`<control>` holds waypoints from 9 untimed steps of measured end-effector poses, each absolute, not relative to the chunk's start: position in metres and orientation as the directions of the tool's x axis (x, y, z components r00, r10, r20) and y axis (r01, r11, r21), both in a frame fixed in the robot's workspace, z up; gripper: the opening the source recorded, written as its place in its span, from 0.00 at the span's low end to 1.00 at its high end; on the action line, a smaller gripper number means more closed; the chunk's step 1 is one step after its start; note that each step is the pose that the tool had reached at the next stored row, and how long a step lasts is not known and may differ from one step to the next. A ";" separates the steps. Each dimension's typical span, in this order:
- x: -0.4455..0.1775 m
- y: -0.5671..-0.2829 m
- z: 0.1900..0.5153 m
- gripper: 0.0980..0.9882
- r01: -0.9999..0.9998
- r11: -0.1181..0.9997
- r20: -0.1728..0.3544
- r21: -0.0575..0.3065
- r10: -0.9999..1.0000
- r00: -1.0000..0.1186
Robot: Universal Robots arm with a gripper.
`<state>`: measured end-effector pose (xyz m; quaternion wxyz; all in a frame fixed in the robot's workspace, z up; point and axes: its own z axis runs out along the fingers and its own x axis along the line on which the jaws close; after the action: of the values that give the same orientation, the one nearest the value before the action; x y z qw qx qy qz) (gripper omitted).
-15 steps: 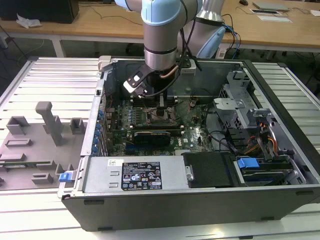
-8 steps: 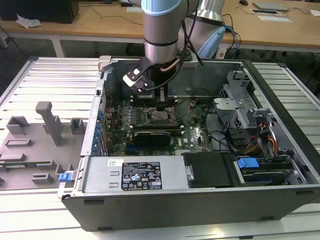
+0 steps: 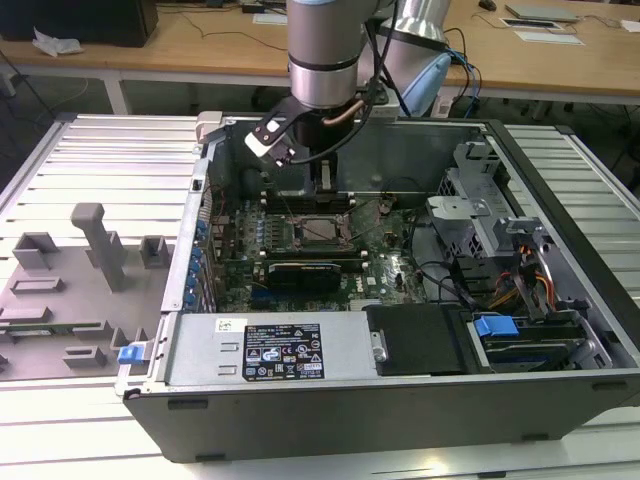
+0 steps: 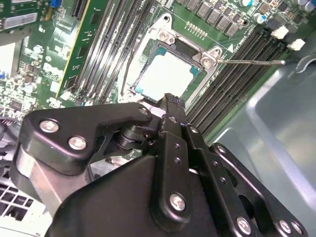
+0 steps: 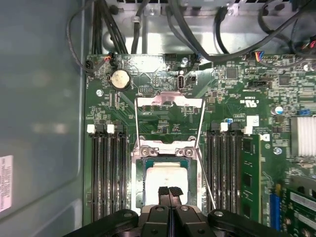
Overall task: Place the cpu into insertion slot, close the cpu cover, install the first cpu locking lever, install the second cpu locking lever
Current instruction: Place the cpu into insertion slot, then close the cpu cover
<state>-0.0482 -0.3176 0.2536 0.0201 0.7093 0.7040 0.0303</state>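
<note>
The cpu point(image 5: 165, 178) lies flat in the insertion slot point(image 5: 139, 182), its dull silver top facing up; it also shows in the second wrist view as cpu point(image 4: 165, 74). The cpu cover point(image 5: 168, 100) stands raised off the socket at its far hinge, and the board shows through its window. A thin locking lever point(image 4: 252, 62) sticks out sideways, unlatched, and another lever point(image 5: 207, 168) runs along the socket's side. My gripper point(image 5: 170, 190) hovers just over the cpu's near edge. Its fingers are shut against each other with nothing between them. In the exterior view the gripper point(image 3: 322, 188) hangs over the socket point(image 3: 320, 232).
Long memory slots point(image 5: 106, 173) flank the socket on both sides. A black expansion card point(image 3: 305, 272) lies in front of it. The case walls, the drive cage point(image 3: 500, 240) with cables and the power supply point(image 3: 280, 350) hem the board in. A grey fixture plate point(image 3: 70, 290) sits outside.
</note>
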 end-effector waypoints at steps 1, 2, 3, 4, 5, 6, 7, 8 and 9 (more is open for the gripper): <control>-0.048 -0.318 0.255 0.01 0.997 -0.008 0.014 0.071 1.000 0.007; -0.048 -0.318 0.255 0.01 0.997 -0.008 0.014 0.071 1.000 0.007; -0.048 -0.318 0.255 0.01 0.997 -0.008 0.014 0.071 1.000 0.007; -0.048 -0.318 0.255 0.01 0.997 -0.008 0.014 0.071 1.000 0.007; -0.048 -0.318 0.255 0.01 0.997 -0.008 0.013 0.071 1.000 0.007; -0.048 -0.318 0.255 0.01 0.997 -0.008 0.013 0.071 1.000 0.007; -0.048 -0.318 0.255 0.01 0.997 -0.008 0.013 0.071 1.000 0.007; -0.048 -0.318 0.255 0.01 0.997 -0.008 0.013 0.071 1.000 0.007; -0.048 -0.318 0.255 0.01 0.997 -0.008 0.013 0.071 1.000 0.007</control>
<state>-0.0483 -0.3176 0.2550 0.0207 0.7093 0.7040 0.0297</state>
